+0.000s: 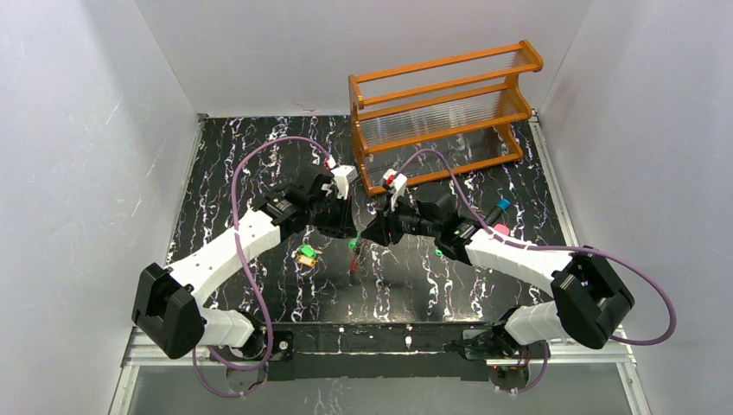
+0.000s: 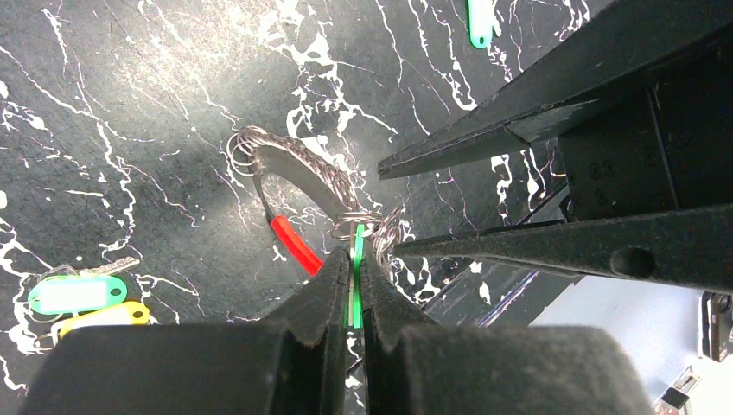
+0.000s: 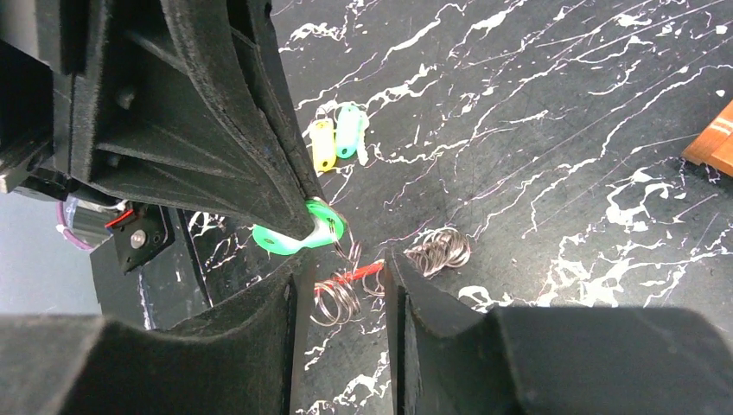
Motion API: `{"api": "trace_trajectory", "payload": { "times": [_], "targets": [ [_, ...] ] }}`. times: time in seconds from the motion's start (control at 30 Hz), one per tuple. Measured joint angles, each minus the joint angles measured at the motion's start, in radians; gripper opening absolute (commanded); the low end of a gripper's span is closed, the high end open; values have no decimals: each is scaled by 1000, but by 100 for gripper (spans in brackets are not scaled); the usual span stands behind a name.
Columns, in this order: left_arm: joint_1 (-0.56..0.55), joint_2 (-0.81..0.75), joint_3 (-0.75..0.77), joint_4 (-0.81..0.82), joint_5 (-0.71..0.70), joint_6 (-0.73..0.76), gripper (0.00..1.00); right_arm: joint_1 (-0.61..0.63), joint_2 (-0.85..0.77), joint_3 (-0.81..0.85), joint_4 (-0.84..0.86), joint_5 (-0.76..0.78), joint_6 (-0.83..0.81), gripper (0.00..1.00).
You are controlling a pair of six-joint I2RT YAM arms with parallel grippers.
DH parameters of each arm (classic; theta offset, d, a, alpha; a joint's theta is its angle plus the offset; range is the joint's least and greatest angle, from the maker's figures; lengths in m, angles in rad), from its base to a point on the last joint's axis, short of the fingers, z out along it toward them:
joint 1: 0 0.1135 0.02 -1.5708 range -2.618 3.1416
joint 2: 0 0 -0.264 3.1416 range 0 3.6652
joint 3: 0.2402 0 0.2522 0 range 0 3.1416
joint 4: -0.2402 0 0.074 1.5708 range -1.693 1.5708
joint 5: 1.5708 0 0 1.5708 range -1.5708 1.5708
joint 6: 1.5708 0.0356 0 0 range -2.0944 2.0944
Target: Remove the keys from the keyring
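Left gripper (image 2: 354,252) pinched shut on green key (image 2: 356,264) over tabletop (image 1: 259,173) middle; right gripper (image 3: 343,270) part open, straddling keyring (image 2: 302,169); two loose keys (image 1: 306,254) nearby.

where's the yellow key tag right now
Top view: the yellow key tag lies on the table left of centre, beside a pale green tag, just left of the left pincer.

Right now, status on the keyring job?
Left gripper shut on green key at the keyring. Right gripper jaws straddle it, grip unclear. Loose keys lie aside, not in the way.
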Motion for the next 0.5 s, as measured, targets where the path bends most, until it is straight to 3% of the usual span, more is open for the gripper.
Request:
{"api": "trace_trajectory", "payload": {
  "times": [0.37,0.5],
  "targets": [
    [0,0,1,2,1,0,0,0,56,0,-2,-10,-5,38],
    [0,0,5,2,2,0,0,0,66,0,-2,-23,-13,28]
  ]
}}
